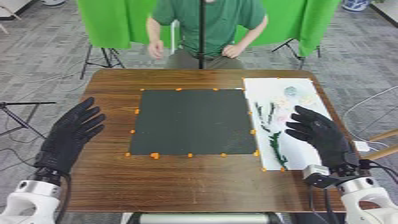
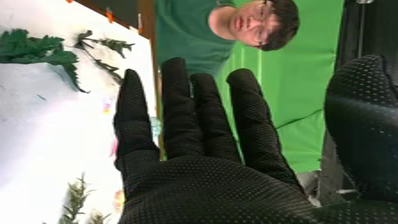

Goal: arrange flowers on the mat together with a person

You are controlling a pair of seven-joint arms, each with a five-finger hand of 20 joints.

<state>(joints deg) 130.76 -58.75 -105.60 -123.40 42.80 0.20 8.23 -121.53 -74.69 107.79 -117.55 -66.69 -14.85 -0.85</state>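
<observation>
Green sprig (image 1: 276,146) runs near to far, beside the right hand (image 1: 326,138), fingers straight, parted.

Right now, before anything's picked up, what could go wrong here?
The robot's black-gloved right hand is near the thin green leafy stems on the white sheet; lowering it could crush or drag them. Some stems lie close together, so a grasp might catch two. A green-shirted person's hands, across the brown table, could meet the robot's if both reach in.
</observation>
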